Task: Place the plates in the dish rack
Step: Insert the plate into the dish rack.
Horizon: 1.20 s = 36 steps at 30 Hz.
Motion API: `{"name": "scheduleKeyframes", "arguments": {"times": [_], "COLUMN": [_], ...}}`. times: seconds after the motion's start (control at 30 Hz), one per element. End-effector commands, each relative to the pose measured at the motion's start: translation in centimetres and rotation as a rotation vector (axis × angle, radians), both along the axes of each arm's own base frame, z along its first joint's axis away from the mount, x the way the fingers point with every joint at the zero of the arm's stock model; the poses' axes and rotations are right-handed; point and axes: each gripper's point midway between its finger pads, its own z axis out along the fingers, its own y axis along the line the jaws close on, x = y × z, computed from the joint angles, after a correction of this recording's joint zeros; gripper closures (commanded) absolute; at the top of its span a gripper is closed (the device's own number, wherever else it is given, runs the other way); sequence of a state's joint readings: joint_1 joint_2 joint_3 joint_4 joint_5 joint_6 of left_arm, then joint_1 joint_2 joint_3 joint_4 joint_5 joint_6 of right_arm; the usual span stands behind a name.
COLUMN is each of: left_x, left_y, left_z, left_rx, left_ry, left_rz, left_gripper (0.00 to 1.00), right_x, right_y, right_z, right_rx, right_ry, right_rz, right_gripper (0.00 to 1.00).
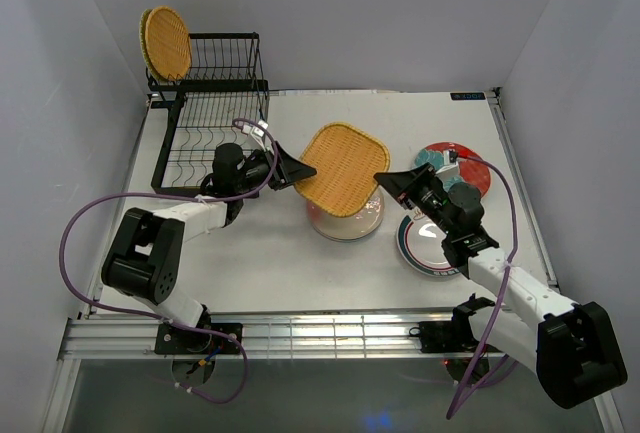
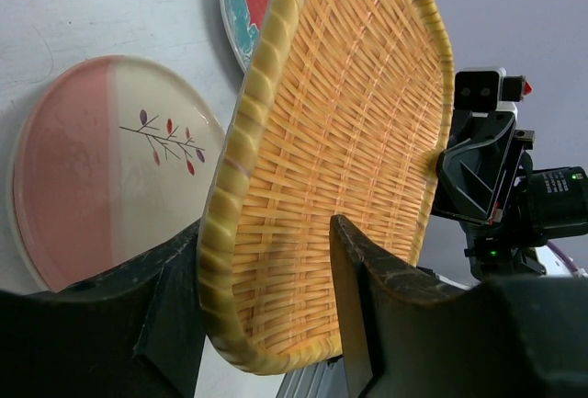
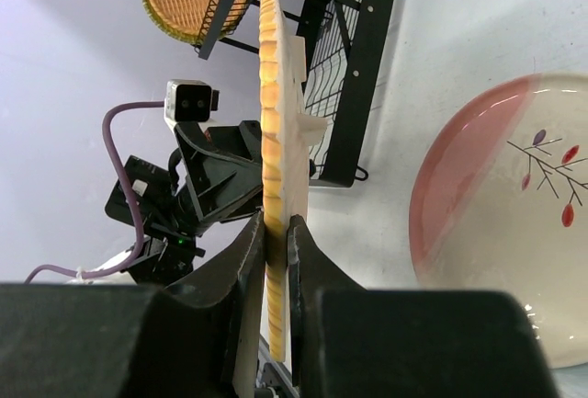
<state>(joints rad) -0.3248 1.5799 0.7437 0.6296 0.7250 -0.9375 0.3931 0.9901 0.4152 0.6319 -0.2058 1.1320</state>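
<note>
1. The dish rack (image 1: 205, 143) sits at the table's (image 1: 300, 273) ten o'clock corner. A round woven plate (image 1: 166, 43) stands on edge at the left end of its raised rear tier.
2. The left gripper (image 1: 296, 168) is just off the rack's four o'clock corner. It reaches toward three o'clock onto the left rim of the rounded-square woven plate (image 1: 342, 165).
3. In the left wrist view its fingers (image 2: 354, 278) stand one on each side of that rim. The jaws are parted, and whether they press the plate cannot be told.
4. The rounded-square woven plate is tilted up off the table at its centre, between the two grippers. It is not in the rack.
5. A pink-and-white plate (image 1: 340, 225) lies flat under it, showing at the woven plate's six o'clock side.
6. The right gripper (image 1: 385, 181) meets the woven plate at its three o'clock edge. In the right wrist view its jaws are pinched tight on the rim.
7. A white plate with green rings (image 1: 425, 248) lies at four o'clock of the woven plate, partly under the right arm.
8. A red and teal plate (image 1: 465, 165) lies flat at three o'clock, beyond the right gripper.
</note>
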Motion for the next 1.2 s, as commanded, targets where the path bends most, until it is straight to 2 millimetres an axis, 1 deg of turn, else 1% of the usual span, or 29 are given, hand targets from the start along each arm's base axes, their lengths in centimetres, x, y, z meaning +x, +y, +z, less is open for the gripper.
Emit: {"name": "scheduleKeyframes", "arguments": {"times": [0.0, 0.2, 0.23, 0.33, 0.37, 0.47, 0.53, 0.6, 0.67, 0.7, 0.73, 0.83, 0.87, 0.9, 0.93, 1.0, 1.03, 1.13, 1.17], "left_x": [-0.9, -1.0, -1.1, -1.2, -1.1, -1.2, -1.2, -1.2, -1.2, -1.1, -1.0, -0.9, -1.0, -1.0, -0.9, -0.8, -0.8, -0.4, -0.4], "left_y": [-0.2, -0.2, -0.2, -0.1, -0.1, -0.1, -0.1, -0.1, 0.0, 0.0, 0.1, 0.4, 0.5, 0.5, 0.6, 0.8, 0.9, 1.3, 1.4], "left_z": [2.2, 2.5, 2.6, 2.8, 3.0, 3.0, 3.1, 3.2, 3.3, 3.4, 3.6, 3.8, 4.1, 4.2, 4.4, 4.7, 4.8, 5.1, 5.2], "left_rx": [-0.026, -0.029, -0.029, -0.030, -0.031, -0.032, -0.033, -0.032, -0.031, -0.026, -0.025, -0.015, -0.014, -0.010, -0.008, -0.003, 0.002, 0.009, 0.012], "left_ry": [-0.070, -0.084, -0.088, -0.097, -0.101, -0.103, -0.104, -0.112, -0.119, -0.130, -0.142, -0.168, -0.182, -0.190, -0.199, -0.215, -0.222, -0.233, -0.238], "left_rz": [-0.032, -0.032, -0.032, -0.031, -0.029, -0.032, -0.034, -0.036, -0.036, -0.034, -0.028, -0.008, -0.002, 0.000, 0.011, 0.021, 0.027, 0.043, 0.044], "left_gripper": [0.41, 0.53, 0.58, 0.65, 0.70, 0.80, 0.83, 0.93, 1.00, 1.00, 1.00, 1.00, 1.00, 1.00, 1.00, 1.00, 1.00, 1.00, 1.00], "right_x": [-0.3, -0.1, 0.0, 0.2, 0.2, 0.4, 0.5, 0.7, 1.0, 1.1, 1.2, 1.4, 1.6, 1.6, 1.7, 1.7, 1.7, 1.7, 1.7], "right_y": [-0.1, -0.3, -0.3, -0.5, -0.4, -0.6, -0.6, -0.7, -0.7, -0.6, -0.7, -0.6, -0.6, -0.6, -0.7, -0.7, -0.7, -0.5, -0.4], "right_z": [4.3, 4.0, 3.8, 3.5, 3.4, 3.1, 2.9, 2.6, 1.9, 1.8, 1.5, 0.9, 0.7, 0.6, 0.4, 0.3, 0.2, 0.1, 0.0], "right_rx": [0.063, 0.048, 0.044, 0.033, 0.031, 0.019, 0.012, 0.002, -0.016, -0.021, -0.029, -0.045, -0.052, -0.054, -0.058, -0.067, -0.069, -0.075, -0.076], "right_ry": [-0.161, -0.164, -0.161, -0.158, -0.156, -0.152, -0.150, -0.144, -0.131, -0.127, -0.120, -0.109, -0.106, -0.106, -0.103, -0.106, -0.106, -0.111, -0.108], "right_rz": [-0.001, -0.018, -0.024, -0.032, -0.034, -0.045, -0.049, -0.055, -0.061, -0.061, -0.064, -0.067, -0.069, -0.071, -0.074, -0.074, -0.072, -0.063, -0.057], "right_gripper": [0.92, 0.92, 0.92, 0.92, 0.92, 0.92, 0.92, 0.92, 0.89, 0.88, 0.86, 0.77, 0.71, 0.68, 0.61, 0.54, 0.49, 0.43, 0.37]}}
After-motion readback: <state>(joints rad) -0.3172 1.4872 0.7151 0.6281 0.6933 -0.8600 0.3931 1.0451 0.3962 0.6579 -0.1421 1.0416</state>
